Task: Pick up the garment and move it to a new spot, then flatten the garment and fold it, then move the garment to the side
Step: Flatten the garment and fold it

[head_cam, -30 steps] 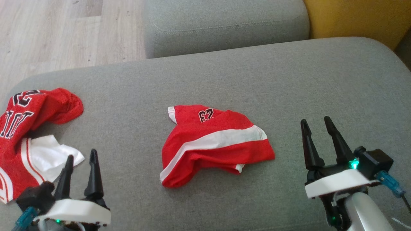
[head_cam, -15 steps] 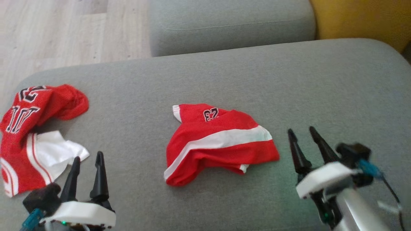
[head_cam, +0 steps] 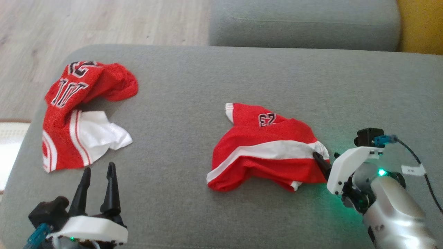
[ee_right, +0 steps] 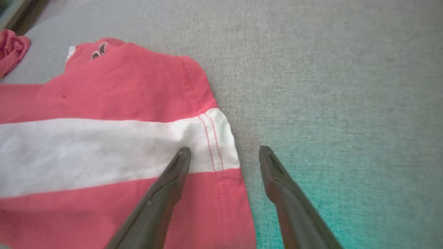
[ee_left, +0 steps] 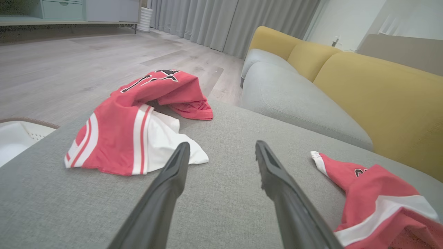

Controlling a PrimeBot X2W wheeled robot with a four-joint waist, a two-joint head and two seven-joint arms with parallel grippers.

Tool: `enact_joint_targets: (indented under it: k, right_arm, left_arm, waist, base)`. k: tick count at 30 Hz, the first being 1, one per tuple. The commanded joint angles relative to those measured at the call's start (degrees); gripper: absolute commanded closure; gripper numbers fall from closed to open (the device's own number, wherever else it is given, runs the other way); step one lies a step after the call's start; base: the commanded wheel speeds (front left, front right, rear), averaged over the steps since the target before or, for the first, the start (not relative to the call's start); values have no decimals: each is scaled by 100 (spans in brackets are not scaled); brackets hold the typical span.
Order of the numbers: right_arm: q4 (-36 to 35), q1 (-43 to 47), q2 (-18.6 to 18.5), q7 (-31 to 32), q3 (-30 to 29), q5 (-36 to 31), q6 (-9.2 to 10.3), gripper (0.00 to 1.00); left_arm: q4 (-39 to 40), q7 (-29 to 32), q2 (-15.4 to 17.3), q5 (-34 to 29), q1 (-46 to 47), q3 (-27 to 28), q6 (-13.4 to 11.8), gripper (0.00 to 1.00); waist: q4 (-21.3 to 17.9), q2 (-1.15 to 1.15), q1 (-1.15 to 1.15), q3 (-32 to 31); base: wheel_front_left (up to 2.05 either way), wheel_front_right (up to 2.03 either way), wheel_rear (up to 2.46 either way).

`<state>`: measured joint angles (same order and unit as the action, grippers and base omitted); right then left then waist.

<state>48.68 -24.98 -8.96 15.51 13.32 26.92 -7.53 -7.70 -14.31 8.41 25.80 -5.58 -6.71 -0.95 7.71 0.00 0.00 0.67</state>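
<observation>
The garment (head_cam: 263,152) is a crumpled pair of red shorts with a white stripe and a black "23", lying mid-cushion. My right gripper (head_cam: 327,158) is open at its right edge, pointing down at it. In the right wrist view the gripper (ee_right: 225,149) straddles the stitched hem of the garment (ee_right: 104,97): one finger is over the white stripe, the other over bare cushion. Nothing is held. My left gripper (head_cam: 99,167) stands open at the lower left, apart from any cloth. In its wrist view the left gripper (ee_left: 222,144) points over bare cushion, with the garment (ee_left: 377,193) at the lower right.
A red jersey (head_cam: 79,110) with white panels lies crumpled at the cushion's left end, also seen as the jersey (ee_left: 131,121). The grey cushion (head_cam: 207,86) is bare around the shorts. A second grey cushion (head_cam: 304,24) and a yellow backrest (ee_left: 373,93) lie beyond. A white basket (ee_left: 14,138) sits left.
The camera has turned, shifting the whole picture rightward. My right gripper has moved forward and tipped down to the garment's right edge, still open. The left gripper has moved a little too.
</observation>
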Motion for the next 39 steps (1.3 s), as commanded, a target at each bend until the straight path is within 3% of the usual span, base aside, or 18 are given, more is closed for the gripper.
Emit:
enact_joint_targets:
  k: [1, 4, 5, 6, 7, 8, 9, 15, 21, 22, 23, 24, 31, 39]
  right_arm:
    - [76, -409, 25, 196, 24, 12, 4, 0]
    - [404, -502, 92, 584, 38, 123, 4, 0]
    - [485, -522, 101, 685, 57, 147, 4, 8]
    - [540, -544, 97, 735, 78, 155, 4, 35]
    - [540, -544, 97, 735, 78, 155, 4, 35]
    - [559, -564, 92, 730, 98, 164, 4, 93]
    - [555, -584, 77, 664, 100, 175, 4, 100]
    - [372, -707, -278, -184, -39, 28, 4, 100]
    - [307, -556, -592, -315, -235, -255, 4, 100]
    - [297, -509, -588, -280, -255, -285, 4, 93]
    - [282, -465, -560, -240, -283, -289, 4, 60]
    - [267, -428, -533, -212, -311, -300, 4, 0]
    - [-119, -265, -395, -420, -471, -491, 4, 0]
    - [-1641, 288, -143, -1552, -780, -712, 4, 0]
  left_arm:
    - [147, -69, 5, -46, 351, 253, 26, 0]
    - [118, -69, -7, -58, 380, 276, 57, 0]
    - [95, -69, -3, -56, 389, 292, 74, 0]
    - [73, -69, -3, -56, 401, 309, 86, 0]
    - [73, -69, -3, -56, 401, 309, 86, 0]
    - [54, -69, -6, -58, 408, 326, 94, 0]
    - [40, -69, -8, -61, 409, 347, 98, 0]
    - [0, -69, -70, -114, 350, 417, 146, 0]
    - [-21, -69, -173, -167, 281, 380, 186, 0]
    - [-25, -69, -184, -172, 282, 391, 187, 0]
    - [-29, -69, -193, -175, 286, 404, 192, 0]
    - [-32, -69, -199, -180, 291, 418, 197, 0]
    - [22, -69, -207, -240, 334, 560, 236, 0]
    - [138, -69, -229, -317, 257, 594, 329, 0]
  waist:
    - [194, 0, 0, 105]
    - [264, 0, 0, 117]
    - [273, 0, 0, 119]
    - [277, 0, 0, 118]
    - [277, 0, 0, 118]
    - [272, 0, 0, 114]
    - [257, 0, 0, 107]
    - [-6, 0, 0, 9]
    - [-227, 0, 0, 26]
    - [-260, 0, 0, 33]
    - [-293, 0, 0, 42]
    - [-327, 0, 0, 52]
    - [-515, 0, 0, 4]
    - [-718, 0, 0, -158]
  base:
    - [0, 0, 0]
    - [0, 0, 0]
    - [0, 0, 0]
    - [0, 0, 0]
    - [0, 0, 0]
    - [0, 0, 0]
    - [0, 0, 0]
    - [0, 0, 0]
    - [0, 0, 0]
    - [0, 0, 0]
    - [0, 0, 0]
    - [0, 0, 0]
    - [0, 0, 0]
    - [0, 0, 0]
